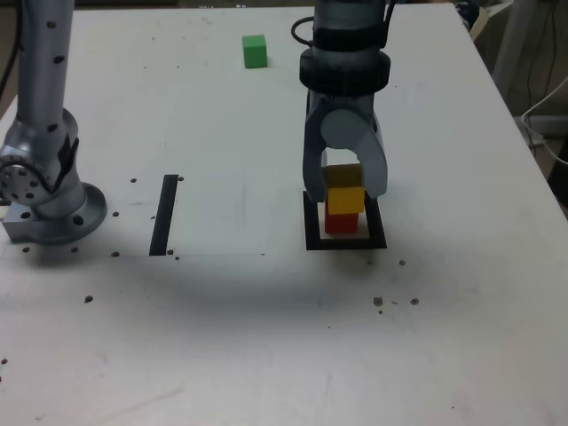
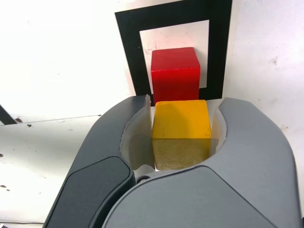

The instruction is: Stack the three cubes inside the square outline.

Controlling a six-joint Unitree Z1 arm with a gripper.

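My gripper (image 1: 346,191) is shut on the yellow cube (image 1: 345,197), its jaws pressing the cube's two sides. The yellow cube is right above the red cube (image 1: 342,222); in the exterior view the two look stacked, with no gap showing. The red cube stands inside the square outline (image 1: 346,242). In the wrist view the yellow cube (image 2: 181,118) fills the gap between the fingers of the gripper (image 2: 183,110), with the red cube (image 2: 175,71) and the black outline (image 2: 128,47) beyond it. The green cube (image 1: 255,51) lies alone far back on the table.
The arm's base (image 1: 44,209) stands at the exterior view's left. A thin black strip (image 1: 164,214) lies beside it. Small dark specks (image 1: 379,302) dot the white table. The table's edge (image 1: 532,142) runs down the exterior view's right.
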